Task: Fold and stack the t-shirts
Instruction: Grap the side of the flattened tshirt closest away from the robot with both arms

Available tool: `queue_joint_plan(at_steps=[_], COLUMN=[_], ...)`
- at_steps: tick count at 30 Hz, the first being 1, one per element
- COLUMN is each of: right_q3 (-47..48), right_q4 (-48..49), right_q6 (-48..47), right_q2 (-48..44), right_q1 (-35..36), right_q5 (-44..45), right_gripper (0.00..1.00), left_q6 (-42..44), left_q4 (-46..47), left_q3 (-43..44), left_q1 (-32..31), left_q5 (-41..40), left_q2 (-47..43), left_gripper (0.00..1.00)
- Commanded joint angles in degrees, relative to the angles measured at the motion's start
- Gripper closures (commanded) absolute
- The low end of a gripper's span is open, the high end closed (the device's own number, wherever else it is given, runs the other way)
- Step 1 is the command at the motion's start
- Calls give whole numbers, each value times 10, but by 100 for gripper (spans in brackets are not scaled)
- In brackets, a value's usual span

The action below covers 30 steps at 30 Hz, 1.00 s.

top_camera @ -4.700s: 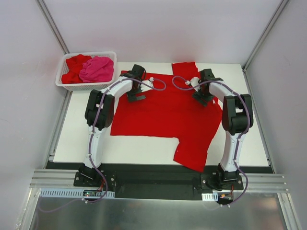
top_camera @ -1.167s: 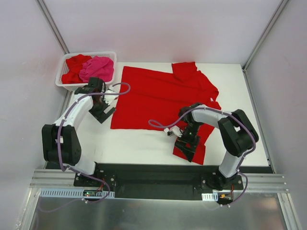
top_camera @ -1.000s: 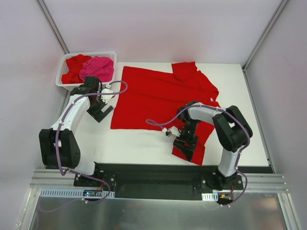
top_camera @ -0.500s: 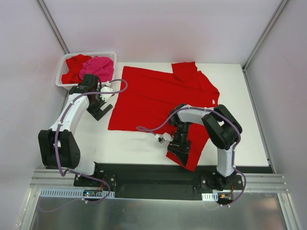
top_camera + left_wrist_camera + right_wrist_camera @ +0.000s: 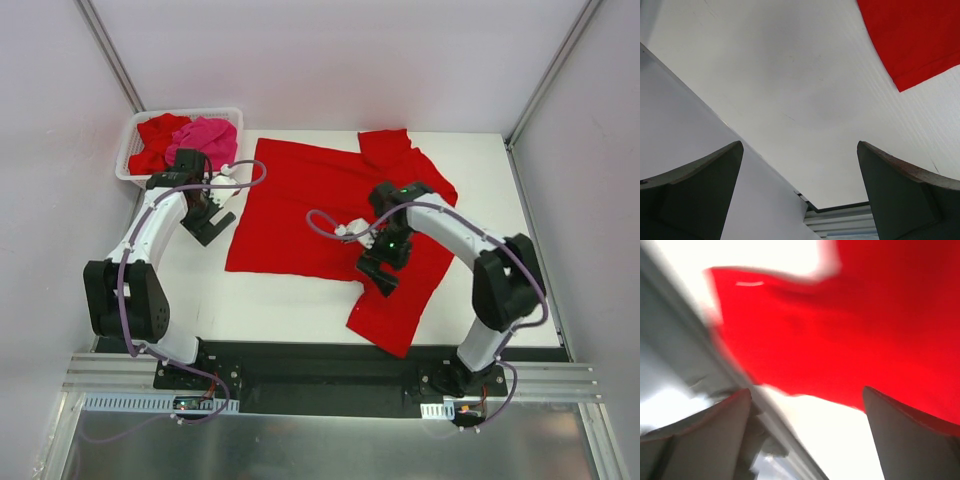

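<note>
Table [image 5: 285, 308]: one red t-shirt [image 5: 310, 205] spread flat across the middle, hem toward the left arm, one sleeve at the far edge, near sleeve [image 5: 392, 315] hanging toward the arm bases. White basket [image 5: 127, 150] at the far-left corner holds the rest: a red shirt [image 5: 152, 135] and the pink shirt [image 5: 210, 135], both crumpled. Left gripper [image 5: 213, 228] sits over bare table just beside the hem, jaws wide, empty; its wrist cam shows only the hem corner [image 5: 920, 40]. Right gripper [image 5: 377, 275] hovers over the shirt where the near sleeve meets the body, jaws wide, nothing held; wrist view blurred, red cloth [image 5: 880, 330], white table and the table's edge. My read: spread step done, no fold made. Next likely needs each gripper to drop onto a cloth edge, pinch one layer only, then carry it across evenly so the fold doesn't bunch.
</note>
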Motion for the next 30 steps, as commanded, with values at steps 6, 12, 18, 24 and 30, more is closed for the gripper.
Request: queue_joint_plan(at_steps=[6, 12, 18, 24, 30], right_q3=[-85, -123, -98, -53, -30], right_q4=[296, 415, 371, 267, 243], right_q6=[58, 18, 35, 50, 61], right_q2=[-60, -56, -2, 31, 50], right_q1=[-149, -203, -218, -233, -262], right_q5=[347, 400, 348, 221, 179], right_gripper=[3, 4, 4, 4, 2], left_q6=[-3, -3, -3, -4, -5], left_q4=[-10, -11, -10, -10, -11], left_q3=[30, 36, 40, 44, 32], left_q1=[5, 5, 5, 3, 2], left_q5=[13, 11, 8, 5, 3], left_q2=[5, 8, 14, 16, 10], left_gripper=[2, 2, 2, 2, 2])
